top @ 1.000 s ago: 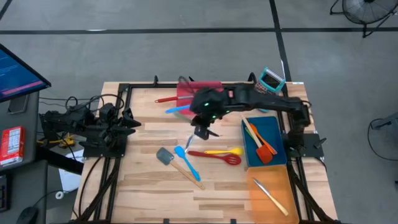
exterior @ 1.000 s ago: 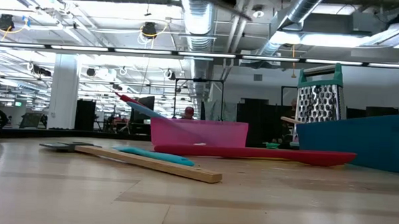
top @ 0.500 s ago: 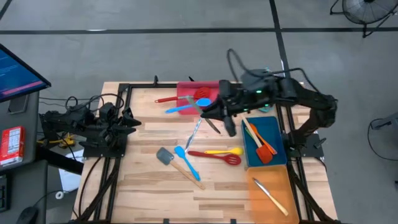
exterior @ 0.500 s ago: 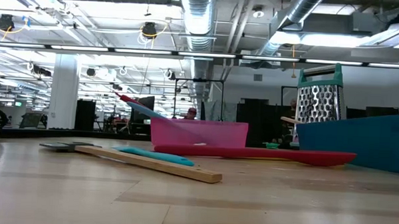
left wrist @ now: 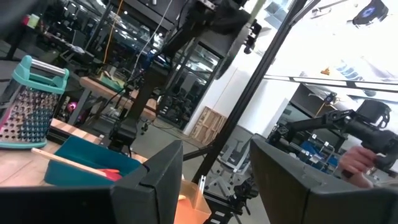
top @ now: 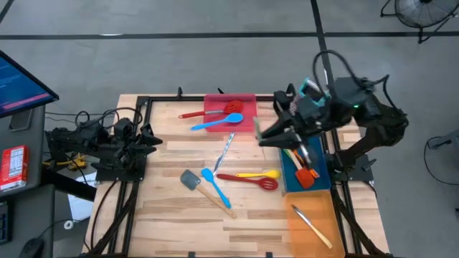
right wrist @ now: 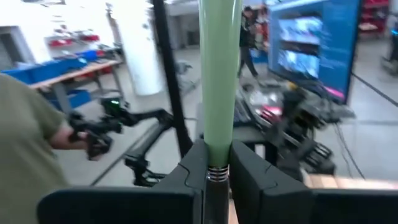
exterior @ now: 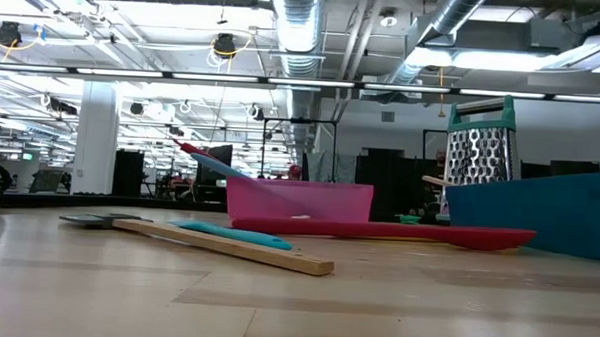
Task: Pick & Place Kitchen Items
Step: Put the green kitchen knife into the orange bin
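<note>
the right gripper (right wrist: 217,163), jaws clamped on a green-handled utensil (right wrist: 219,74), carries it above the blue tray (top: 315,147), and the next move looks like carrying it further right, while the left gripper (left wrist: 214,180) waits open-jawed at the counter's (top: 165,215) left edge.

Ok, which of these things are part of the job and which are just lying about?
Job: green-handled utensil in the right end effector, blue spoon, red spoon, red slotted turner, yellow spoon, grey spatula, blue spatula, silver cutlery piece, red tray, blue tray, orange tray.
Lying about: grater, monitor.
</note>
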Robot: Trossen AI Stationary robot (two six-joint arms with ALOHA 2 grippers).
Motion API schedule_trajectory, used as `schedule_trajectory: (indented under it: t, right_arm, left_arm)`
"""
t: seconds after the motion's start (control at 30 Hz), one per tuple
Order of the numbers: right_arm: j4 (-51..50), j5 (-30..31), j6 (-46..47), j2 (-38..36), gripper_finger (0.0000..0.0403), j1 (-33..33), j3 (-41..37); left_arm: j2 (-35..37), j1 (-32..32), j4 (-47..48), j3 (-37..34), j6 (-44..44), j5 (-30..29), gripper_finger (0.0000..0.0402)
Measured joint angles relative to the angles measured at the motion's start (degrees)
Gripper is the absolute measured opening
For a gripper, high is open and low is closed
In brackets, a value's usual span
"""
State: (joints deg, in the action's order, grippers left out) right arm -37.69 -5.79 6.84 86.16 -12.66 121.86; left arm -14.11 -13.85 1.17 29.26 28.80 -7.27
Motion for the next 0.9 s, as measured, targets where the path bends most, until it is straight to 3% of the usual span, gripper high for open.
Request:
schedule_trajectory:
  t: [0.43,0.9]
  right_arm:
    - [1.73,-1.12,-3.58,-4.97,0.0039,-8.06,0.0]
    - [6.2,-10.92,-5.41,-5.3,0.0044,-13.6,0.0]
  left_arm:
    - [0.0,0.0,0.02,0.0,0.0,0.0,0.017]
    - [0.01,0.0,0.02,0.0,-0.02,0.0,0.017]
